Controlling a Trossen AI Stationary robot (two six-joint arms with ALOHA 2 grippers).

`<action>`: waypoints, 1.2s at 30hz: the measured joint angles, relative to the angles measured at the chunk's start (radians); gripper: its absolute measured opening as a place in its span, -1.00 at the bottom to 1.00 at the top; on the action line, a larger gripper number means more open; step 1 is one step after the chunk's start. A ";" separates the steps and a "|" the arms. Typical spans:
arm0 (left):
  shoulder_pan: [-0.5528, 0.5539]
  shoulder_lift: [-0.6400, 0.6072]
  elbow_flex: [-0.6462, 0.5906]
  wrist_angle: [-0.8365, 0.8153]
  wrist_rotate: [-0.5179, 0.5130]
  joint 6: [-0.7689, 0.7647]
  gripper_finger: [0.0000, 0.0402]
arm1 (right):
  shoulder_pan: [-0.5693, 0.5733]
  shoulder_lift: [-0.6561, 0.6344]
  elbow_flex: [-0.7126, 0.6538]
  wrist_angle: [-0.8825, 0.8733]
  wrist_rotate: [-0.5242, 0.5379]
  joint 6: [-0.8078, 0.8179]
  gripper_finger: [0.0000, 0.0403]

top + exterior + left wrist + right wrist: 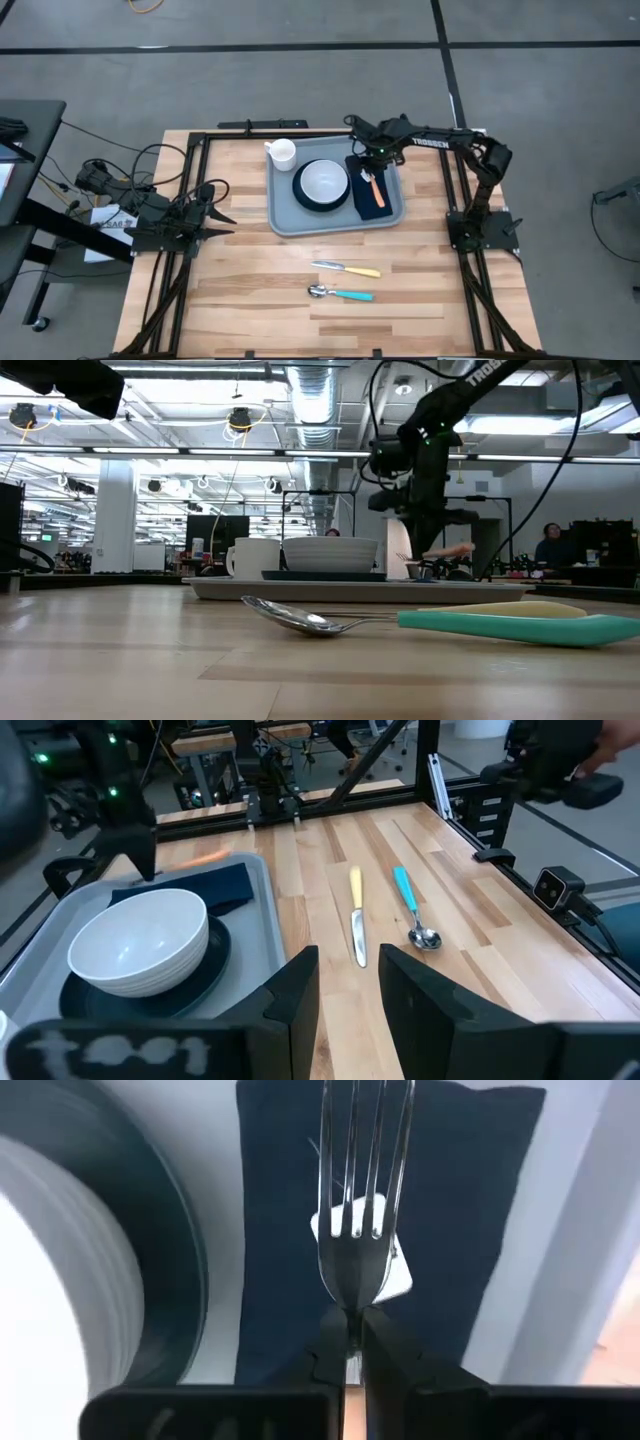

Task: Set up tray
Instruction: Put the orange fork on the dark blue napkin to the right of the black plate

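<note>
The grey-blue tray (285, 222) lies at the far middle of the table. On it stand a white mug (282, 152) and a white bowl (324, 181) set in a dark teal plate (303, 196), beside a navy napkin (365, 200). My right gripper (374, 168) hovers over the napkin (480, 1200), shut on a fork (352, 1200) with an orange handle (452, 548). My left gripper (348, 985) waits open at the table's left edge. A yellow-handled knife (347, 268) and a teal-handled spoon (340, 293) lie on the bare wood nearer the front. My right gripper pinches the fork between its two fingers (388, 1348) at the narrow neck (348, 1298) just behind the tines. The fingers point down across the fork, and the tines (366, 1150) point away over the napkin. Whether the fork touches the napkin cannot be told.
Black frame rails (195, 150) run along the table's left, right and far edges. Open wood (250, 290) lies between the tray and the near edge, around the knife and spoon. A person (550, 545) sits in the room beyond the table.
</note>
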 joint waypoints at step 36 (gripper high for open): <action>0.000 0.000 0.000 0.002 -0.001 0.000 -0.52 | 0.020 0.082 -0.123 0.176 -0.003 0.030 -0.92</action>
